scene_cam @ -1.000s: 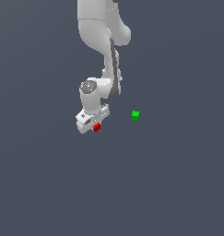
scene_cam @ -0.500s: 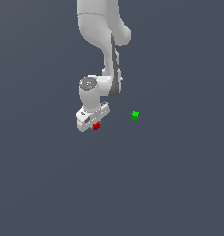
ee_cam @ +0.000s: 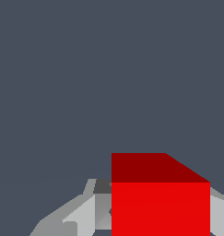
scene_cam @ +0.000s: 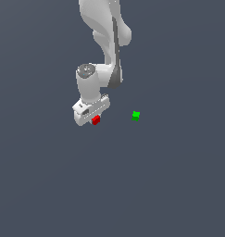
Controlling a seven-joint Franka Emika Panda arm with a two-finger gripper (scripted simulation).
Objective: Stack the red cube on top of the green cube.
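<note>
The red cube sits between the fingers of my white gripper, which is shut on it and holds it off the grey floor. The wrist view shows the cube large and close, with grey fingers showing on either side of it. The green cube rests on the floor to the exterior view's right of the gripper, clearly apart from it. It is out of the wrist view.
The floor is a plain dark grey surface. The white arm comes down from the top of the exterior view.
The gripper has risen a little with the red cube in it. The green cube has not moved.
</note>
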